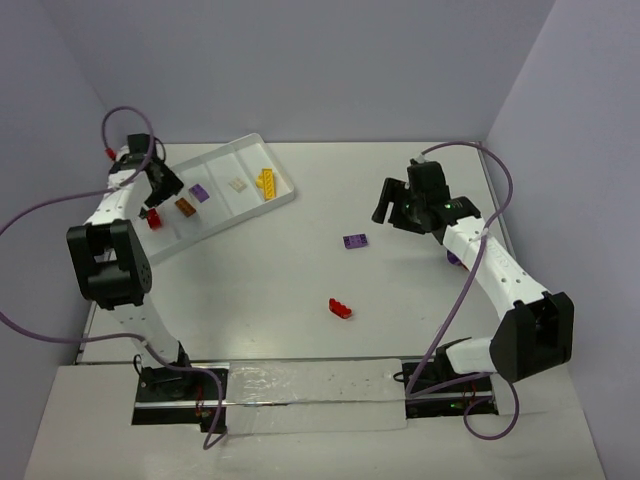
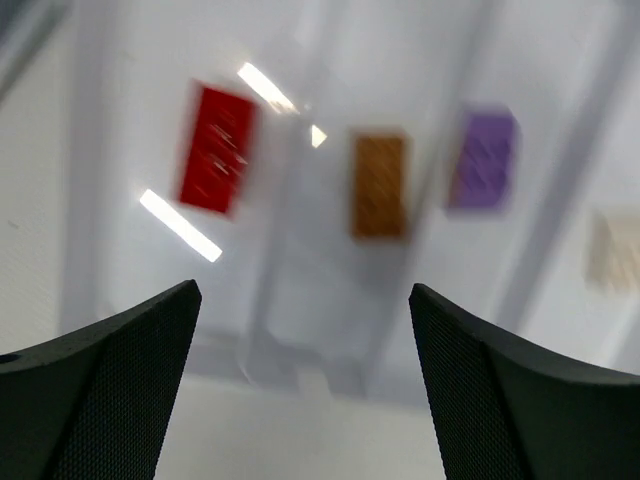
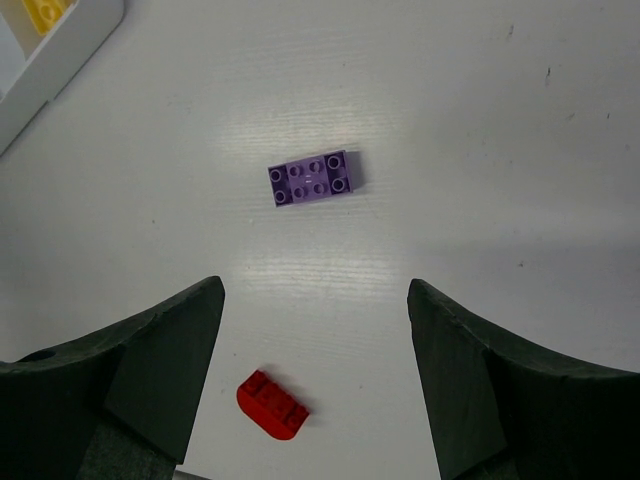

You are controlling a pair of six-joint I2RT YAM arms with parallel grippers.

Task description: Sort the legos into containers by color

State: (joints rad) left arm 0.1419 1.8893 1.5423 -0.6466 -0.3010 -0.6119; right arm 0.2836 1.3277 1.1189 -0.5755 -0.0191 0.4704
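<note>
The white divided tray (image 1: 285, 196) lies at the back left. In its compartments lie a red lego (image 1: 154, 220), an orange lego (image 1: 185, 207), a purple lego (image 1: 199, 193), a beige lego (image 1: 236, 184) and yellow legos (image 1: 267, 182). My left gripper (image 1: 165, 185) hangs open and empty over the tray's left end. Its blurred wrist view shows the red (image 2: 215, 150), orange (image 2: 380, 185), purple (image 2: 483, 160) and beige (image 2: 612, 250) legos ahead of the gripper (image 2: 305, 300). A purple lego (image 3: 312, 178) and a red lego (image 3: 272, 403) lie loose on the table. My right gripper (image 3: 315, 300) is open and empty above them.
In the top view the loose purple lego (image 1: 354, 241) and red lego (image 1: 340, 308) lie mid-table, left of my right gripper (image 1: 390, 208). A small purple piece (image 1: 453, 258) shows beside the right arm. The tray's corner (image 3: 60, 50) shows in the right wrist view.
</note>
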